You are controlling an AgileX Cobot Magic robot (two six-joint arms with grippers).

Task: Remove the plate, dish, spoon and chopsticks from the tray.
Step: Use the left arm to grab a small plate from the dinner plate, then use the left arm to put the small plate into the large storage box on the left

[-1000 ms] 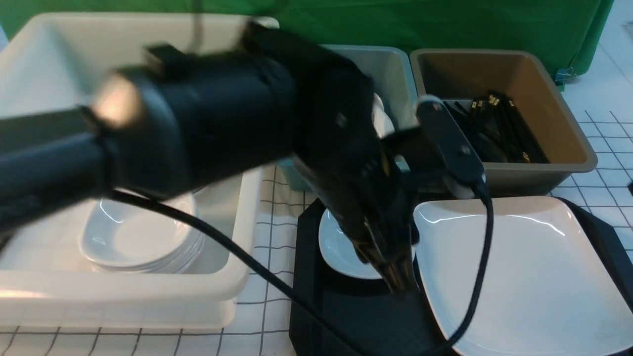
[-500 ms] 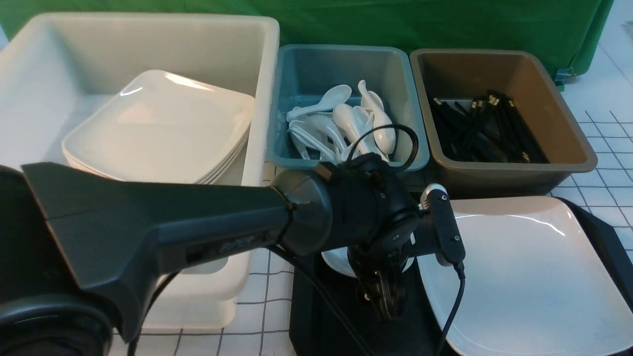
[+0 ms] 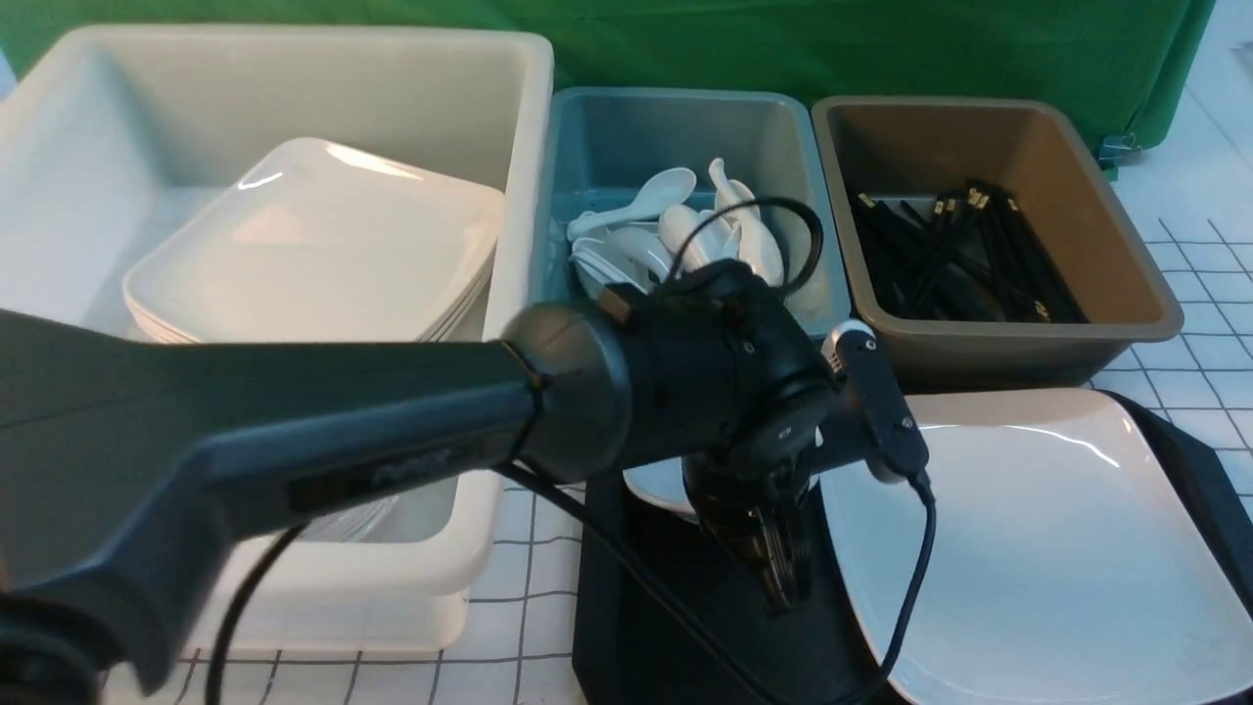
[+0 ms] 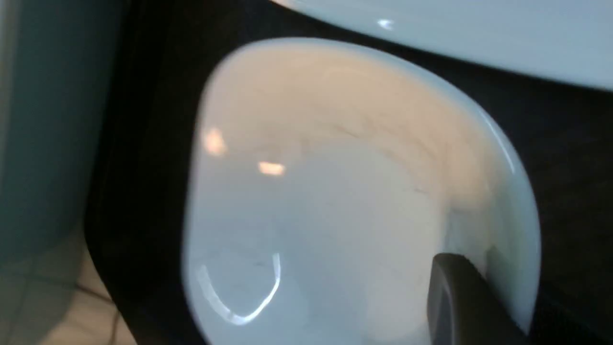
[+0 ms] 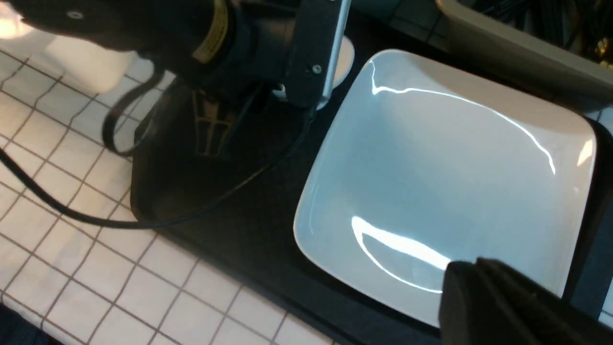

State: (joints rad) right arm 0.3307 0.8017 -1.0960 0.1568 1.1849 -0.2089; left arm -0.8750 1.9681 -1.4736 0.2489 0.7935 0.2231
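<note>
The small white dish sits at the far left of the black tray, mostly hidden by my left arm. My left gripper points down at the dish's near rim. In the left wrist view one finger is inside the dish against its wall, with the rim in the jaws. The other finger is hidden. The large white plate fills the tray's right part. My right gripper is shut and empty, high above the table. No spoon or chopsticks show on the tray.
Left of the tray stands a white bin with stacked plates, and behind the tray a teal bin with several spoons and a brown bin with several chopsticks. The left arm's cable lies across the tray's front left. The table has a white grid cloth.
My left arm swung down onto the dish's rim. In the last half second it rose slightly, and the visible part of the dish rose with it. The plate has not moved.
</note>
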